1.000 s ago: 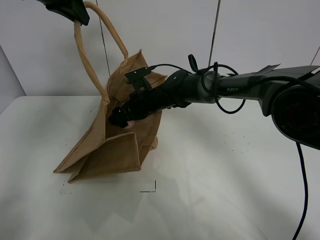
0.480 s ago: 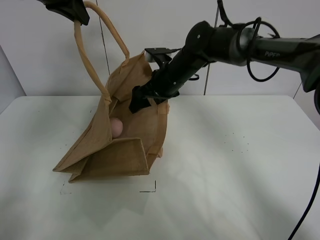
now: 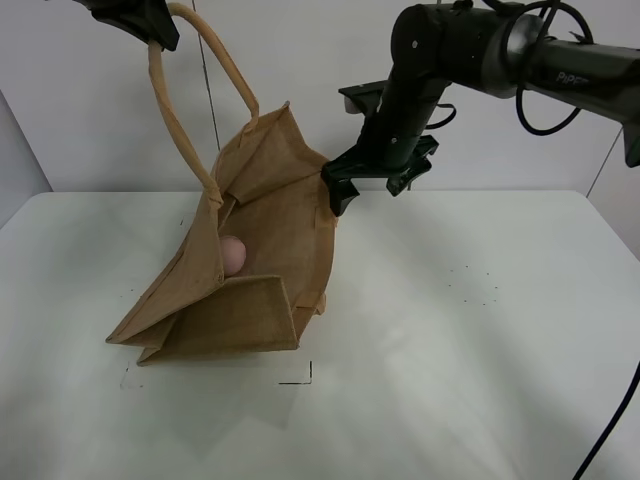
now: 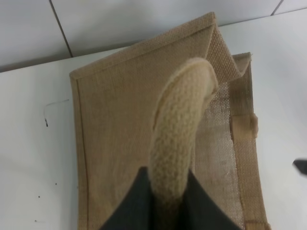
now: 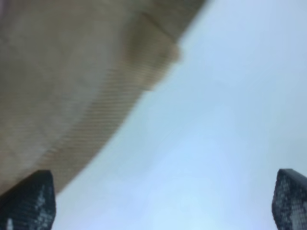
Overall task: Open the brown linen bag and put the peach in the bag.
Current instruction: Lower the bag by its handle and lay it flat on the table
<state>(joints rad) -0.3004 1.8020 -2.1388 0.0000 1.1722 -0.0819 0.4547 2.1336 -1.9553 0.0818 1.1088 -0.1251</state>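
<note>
My left gripper (image 3: 152, 32) pinches the beige handle (image 3: 180, 110) of the brown linen bag (image 3: 250, 290) and holds that side high. The bag leans with its base on the table (image 3: 450, 350), its long axis slanting upward. Its mouth gapes toward my right gripper (image 3: 368, 188), whose fingers are spread wide and empty, just beside the rim. The peach (image 3: 232, 253) rests inside the bag.

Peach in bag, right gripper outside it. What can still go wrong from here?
1. The brown linen bag hangs slumped from one handle clamped in the left gripper. Its mouth faces sideways, so on release the peach might roll out.
2. The right gripper is open and sits right beside the bag's rim. A careless retreat could snag the cloth and tug the bag over.
</note>
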